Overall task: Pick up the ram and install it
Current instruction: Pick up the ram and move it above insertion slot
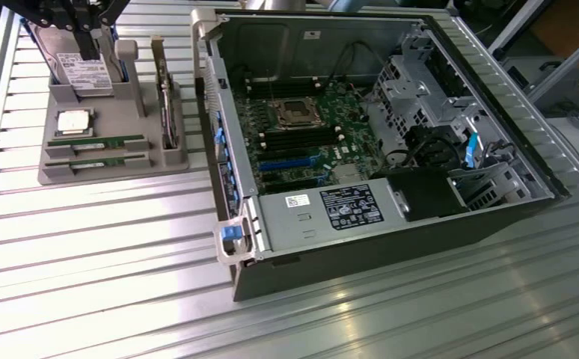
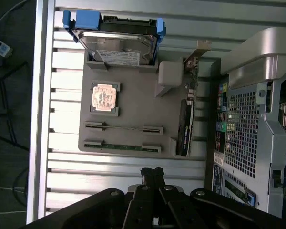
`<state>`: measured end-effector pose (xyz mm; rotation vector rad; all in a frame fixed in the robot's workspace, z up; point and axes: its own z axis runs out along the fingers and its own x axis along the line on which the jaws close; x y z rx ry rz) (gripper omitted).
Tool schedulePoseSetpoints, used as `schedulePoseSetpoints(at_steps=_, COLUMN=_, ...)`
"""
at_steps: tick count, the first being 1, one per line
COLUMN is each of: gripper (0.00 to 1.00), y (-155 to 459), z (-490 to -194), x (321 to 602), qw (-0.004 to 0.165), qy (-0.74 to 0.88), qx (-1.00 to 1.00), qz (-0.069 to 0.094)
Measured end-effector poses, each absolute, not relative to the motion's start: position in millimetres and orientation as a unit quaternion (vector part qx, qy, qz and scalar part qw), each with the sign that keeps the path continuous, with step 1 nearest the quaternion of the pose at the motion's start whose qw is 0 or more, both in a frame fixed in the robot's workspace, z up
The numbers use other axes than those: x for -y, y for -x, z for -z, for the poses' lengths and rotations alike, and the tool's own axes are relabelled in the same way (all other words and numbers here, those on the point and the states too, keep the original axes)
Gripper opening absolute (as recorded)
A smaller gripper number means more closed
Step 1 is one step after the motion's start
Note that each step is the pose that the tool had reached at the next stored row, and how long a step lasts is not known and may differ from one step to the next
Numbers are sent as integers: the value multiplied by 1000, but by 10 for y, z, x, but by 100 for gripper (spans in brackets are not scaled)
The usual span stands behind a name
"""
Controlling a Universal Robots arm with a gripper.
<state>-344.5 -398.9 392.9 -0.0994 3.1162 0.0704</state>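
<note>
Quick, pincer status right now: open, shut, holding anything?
Pincer: shut, holding nothing. One long green ram stick and its twin lie in the grey tray.

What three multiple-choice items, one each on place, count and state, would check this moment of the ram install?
1. Where do the ram sticks lie?
A. in the gray tray
B. in the motherboard slots
C. on the bare table

2. How many ram sticks are there?
A. one
B. two
C. four

3. How does the gripper stand?
A. shut and empty
B. shut on a ram stick
C. wide open

Key:
1 A: the sticks rest in the tray's holders, beside the computer case.
2 B: two green sticks lie side by side.
3 A: the fingers meet with nothing between them, short of the tray.
</note>
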Motion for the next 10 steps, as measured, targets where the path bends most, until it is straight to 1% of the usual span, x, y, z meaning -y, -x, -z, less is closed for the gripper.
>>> schedulePoseSetpoints(at_steps=10, gripper=11, y=3445, z=-3930, x=3989, qw=11, qy=65, qx=-998, qz=-23)
